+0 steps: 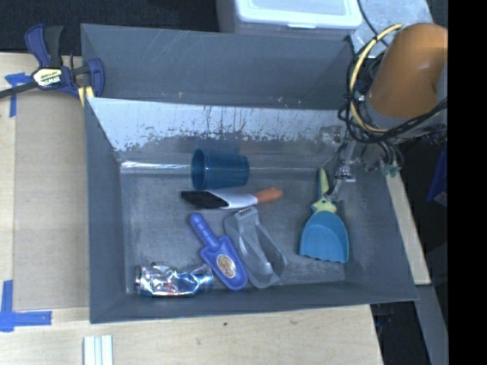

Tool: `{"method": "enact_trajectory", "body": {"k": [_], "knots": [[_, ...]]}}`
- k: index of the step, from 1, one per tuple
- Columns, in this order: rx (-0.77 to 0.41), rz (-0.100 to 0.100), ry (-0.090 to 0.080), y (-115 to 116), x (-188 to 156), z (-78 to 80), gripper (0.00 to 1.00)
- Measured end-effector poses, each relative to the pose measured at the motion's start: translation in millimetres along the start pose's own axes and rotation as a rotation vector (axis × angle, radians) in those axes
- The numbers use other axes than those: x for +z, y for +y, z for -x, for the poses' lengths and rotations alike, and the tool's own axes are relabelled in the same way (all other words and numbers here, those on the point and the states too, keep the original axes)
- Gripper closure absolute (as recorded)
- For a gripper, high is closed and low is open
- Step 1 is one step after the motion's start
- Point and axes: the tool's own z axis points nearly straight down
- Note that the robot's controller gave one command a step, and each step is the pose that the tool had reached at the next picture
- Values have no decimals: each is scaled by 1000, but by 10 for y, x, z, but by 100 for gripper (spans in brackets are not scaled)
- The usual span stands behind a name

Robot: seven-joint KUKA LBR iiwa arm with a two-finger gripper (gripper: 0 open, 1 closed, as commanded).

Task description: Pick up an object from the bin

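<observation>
Your pincer (340, 172) sits right of the dark blue cup (219, 169), at the yellow-green handle end of a light blue scoop (325, 239) lying lower right of that cup; open or closed, you cannot tell.

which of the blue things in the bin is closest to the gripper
The light blue plastic scoop with a pale green handle, at the bin's right, close by the gripper. The dark blue cup and dark blue trowel lie farther left.
</observation>
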Motion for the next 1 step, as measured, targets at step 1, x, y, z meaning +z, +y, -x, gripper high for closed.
{"method": "enact_trajectory", "body": {"k": [1], "knots": [[-4,-1,-7,7,-51,11,0]]}}
